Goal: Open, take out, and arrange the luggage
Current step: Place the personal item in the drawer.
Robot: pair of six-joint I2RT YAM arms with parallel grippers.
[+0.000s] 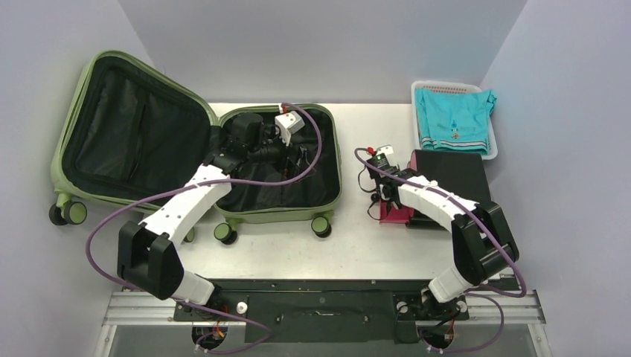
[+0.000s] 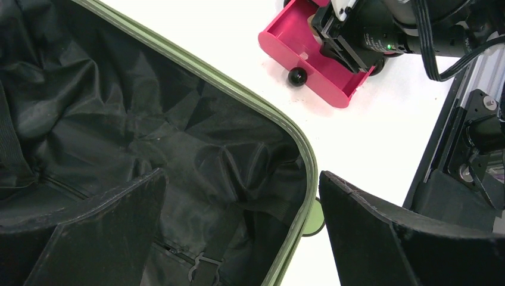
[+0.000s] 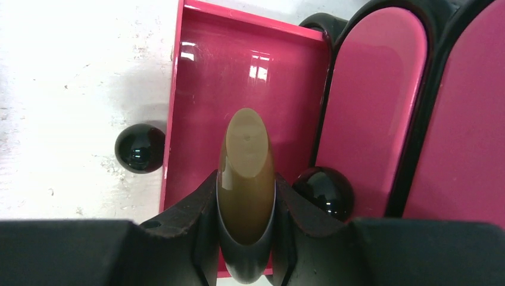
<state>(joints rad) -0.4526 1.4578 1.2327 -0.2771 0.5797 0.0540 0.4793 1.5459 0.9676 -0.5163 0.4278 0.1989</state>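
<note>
We see a white table (image 1: 372, 245) closed in by plain pale grey walls (image 1: 320, 44) behind and at both sides. Soft, even light falls on it, and an aluminium rail (image 1: 141, 316) runs along its near edge.

The left arm (image 1: 186, 204) stretched forward and rightward from its base. The left claw (image 2: 243, 179) was spread wide, with nothing gripped between its fingers. The right arm (image 1: 439, 201) was bent at the elbow and angled leftward. The right claw (image 3: 245, 179) was pinched narrowly on a glossy brown oblong piece (image 3: 245, 137).
</note>
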